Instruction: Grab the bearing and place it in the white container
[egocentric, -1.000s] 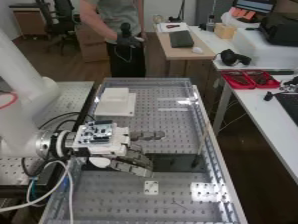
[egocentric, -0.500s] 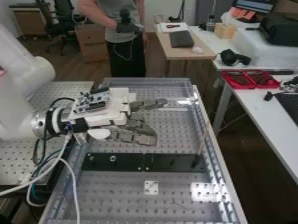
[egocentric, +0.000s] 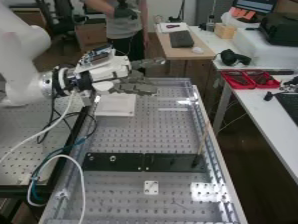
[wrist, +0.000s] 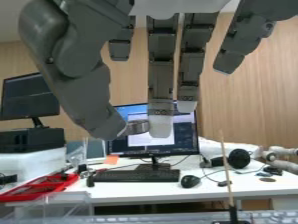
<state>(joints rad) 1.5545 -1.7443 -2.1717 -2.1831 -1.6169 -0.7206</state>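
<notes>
- Bearing (wrist: 138, 127): pinched between my thumb (wrist: 96, 112) and the pale tip of a finger (wrist: 159, 122), a small metal ring seen from its side. Its ends are partly covered where my thumb and fingertip press on it, and I cannot make out its bore.
- My hand (egocentric: 112, 72): clamped on the bearing, over the far end of the perforated bench (egocentric: 133, 200). My other fingers hang fairly straight, apart from the bearing; in the wrist view the upper parts of my thumb and fingers are cut off by the edge.
- White container (egocentric: 116, 106): on the bench's far part, on the arm's side. My hand hides its far part from the high view, so I cannot tell its full shape or how deep it is.
- Dark plates (egocentric: 112, 161): end to end across the bench, nearer the high camera than the container, with a small white plate (egocentric: 151, 187) nearer still.
- Thin rod (egocentric: 201, 142): upright beside the bench's other long side; its foot is hard to make out.
- My arm (egocentric: 23, 55): cut off by the high view's edge, with loose cables (egocentric: 81, 175) hanging from the wrist.
</notes>
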